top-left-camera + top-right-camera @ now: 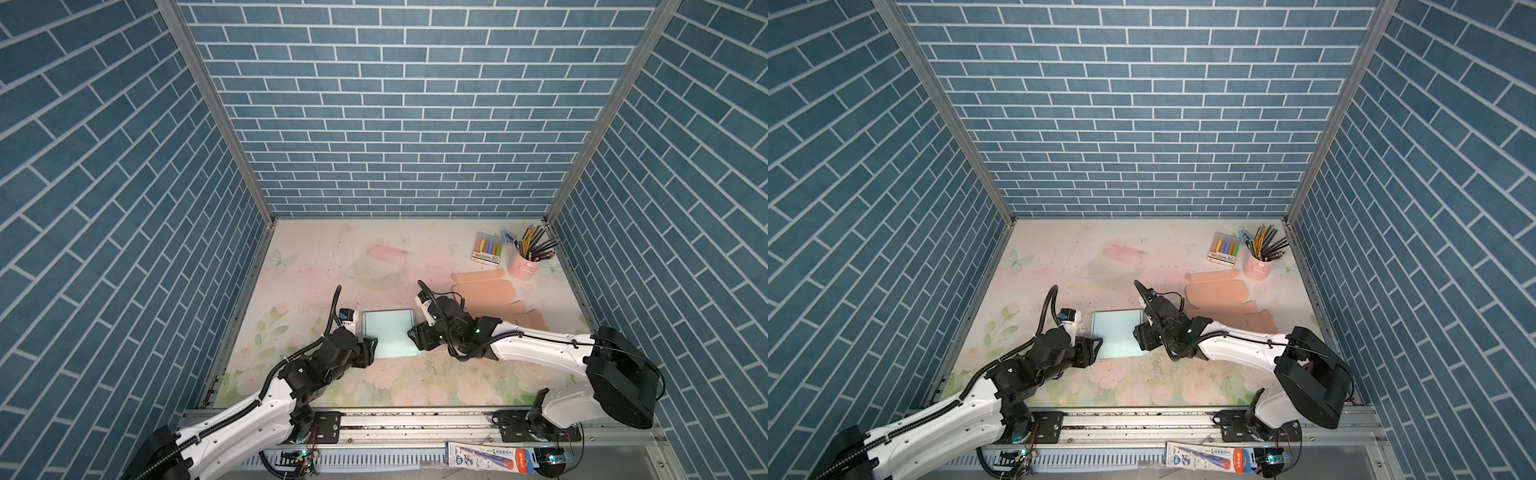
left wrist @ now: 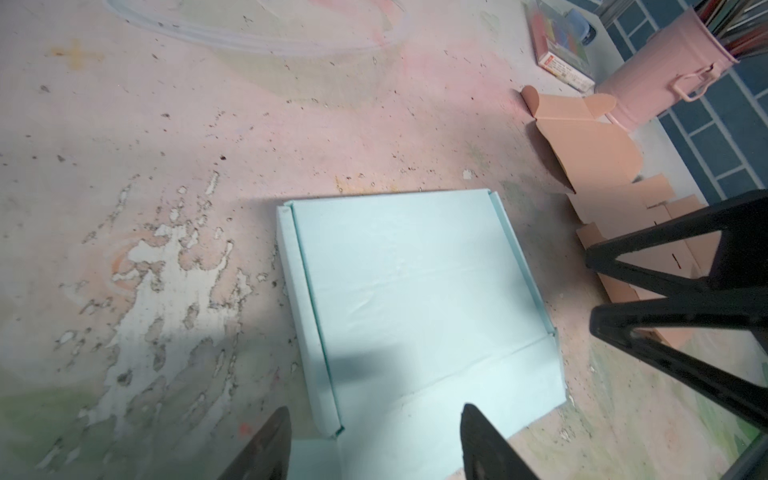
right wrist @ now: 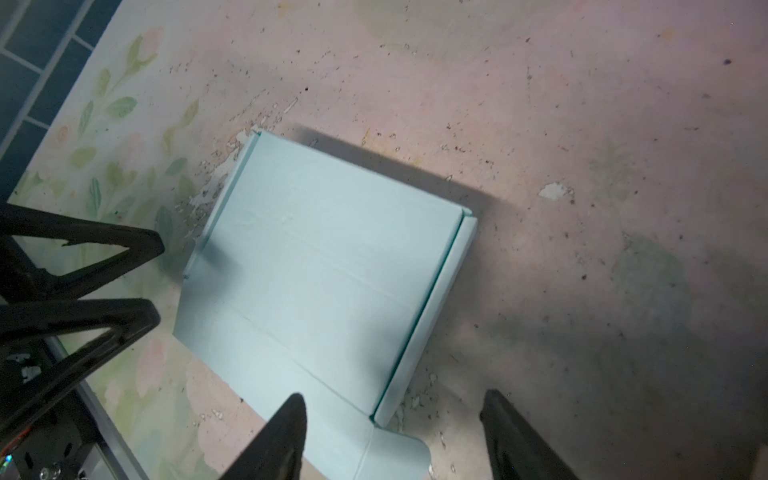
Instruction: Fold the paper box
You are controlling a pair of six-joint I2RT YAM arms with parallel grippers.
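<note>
The paper box (image 1: 390,332) (image 1: 1117,332) is light blue and lies mid-table. Its two side walls are folded up and its near flap lies flat. My left gripper (image 1: 372,347) (image 1: 1096,347) is open at the box's near left corner. In the left wrist view the left gripper (image 2: 376,415) spans the near end of the left wall of the box (image 2: 415,299) without touching it. My right gripper (image 1: 415,336) (image 1: 1139,334) is open at the near right corner. In the right wrist view the right gripper (image 3: 394,399) stands over a rounded tab of the box (image 3: 324,266). Nothing is held.
A flat peach box blank (image 1: 486,291) lies right of the blue box, behind the right arm. At the back right stand a pink cup of pencils (image 1: 524,266) and a marker pack (image 1: 487,249). A packaged pen (image 1: 490,457) lies on the front rail.
</note>
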